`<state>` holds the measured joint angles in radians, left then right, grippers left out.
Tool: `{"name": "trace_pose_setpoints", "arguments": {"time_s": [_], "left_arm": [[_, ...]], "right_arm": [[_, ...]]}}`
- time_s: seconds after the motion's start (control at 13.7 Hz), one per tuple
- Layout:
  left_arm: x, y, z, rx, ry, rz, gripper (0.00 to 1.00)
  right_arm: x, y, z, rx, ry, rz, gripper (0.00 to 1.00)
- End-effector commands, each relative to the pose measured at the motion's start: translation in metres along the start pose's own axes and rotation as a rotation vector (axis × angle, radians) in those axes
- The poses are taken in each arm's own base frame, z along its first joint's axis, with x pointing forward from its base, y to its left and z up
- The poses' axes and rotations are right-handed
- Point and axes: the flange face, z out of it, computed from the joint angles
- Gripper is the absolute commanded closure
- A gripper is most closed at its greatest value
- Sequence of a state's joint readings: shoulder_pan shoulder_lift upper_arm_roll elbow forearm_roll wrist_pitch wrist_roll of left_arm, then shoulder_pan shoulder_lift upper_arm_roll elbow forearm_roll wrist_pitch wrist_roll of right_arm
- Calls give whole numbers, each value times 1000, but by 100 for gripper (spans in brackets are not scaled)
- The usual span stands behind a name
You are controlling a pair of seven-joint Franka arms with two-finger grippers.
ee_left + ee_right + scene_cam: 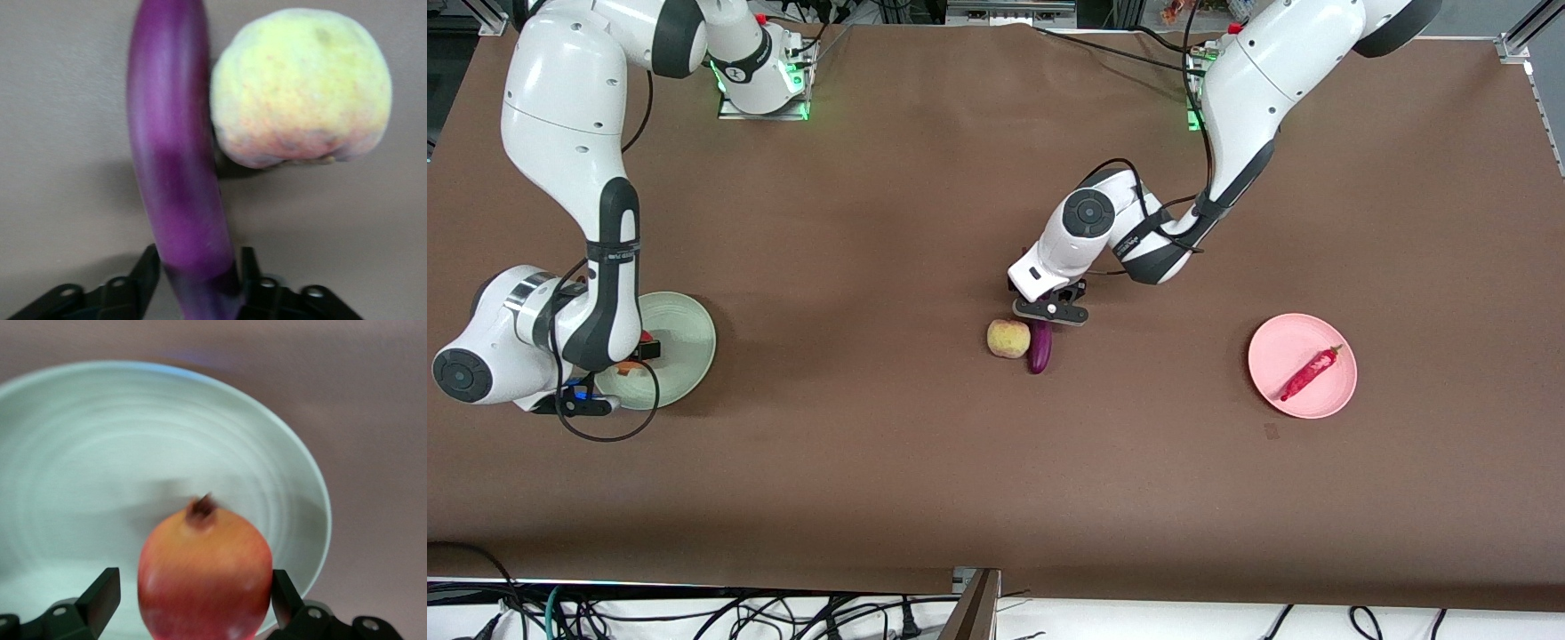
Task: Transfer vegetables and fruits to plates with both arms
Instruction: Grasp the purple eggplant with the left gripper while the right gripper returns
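Left end effector [193, 283] astride eggplant [175, 153]

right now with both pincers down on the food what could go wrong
1. The left pincer straddles one end of the eggplant, so the long body may droop or swing when lifted.
2. The eggplant seems to touch the pale fruit; lifting could roll that fruit away.
3. The right pincer stands open around the pomegranate near the green plate's edge; pulling away might nudge it off.
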<state>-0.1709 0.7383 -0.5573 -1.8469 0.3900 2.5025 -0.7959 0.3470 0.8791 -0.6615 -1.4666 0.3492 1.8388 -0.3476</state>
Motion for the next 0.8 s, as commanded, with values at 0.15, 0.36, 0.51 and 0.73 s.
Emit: {"name": "trace_pose_setpoints", "arguments": {"time_s": [0.15,0.36,0.51,0.73], "left_arm": [[2,-15,-27,177,-1,65,100],[-3,-29,-74,346,-48,81,100],[0,-57,-108,441,-108,142,100],[42,-152,-151,410,-206,410,100]], "right_arm": [[-13,-102,-88,35,-41,-76,0],[-22,-179,-106,98,-53,22,0],[-30,-230,-113,163,-47,84,0],[-40,-293,-119,296,-65,212,0]]}}
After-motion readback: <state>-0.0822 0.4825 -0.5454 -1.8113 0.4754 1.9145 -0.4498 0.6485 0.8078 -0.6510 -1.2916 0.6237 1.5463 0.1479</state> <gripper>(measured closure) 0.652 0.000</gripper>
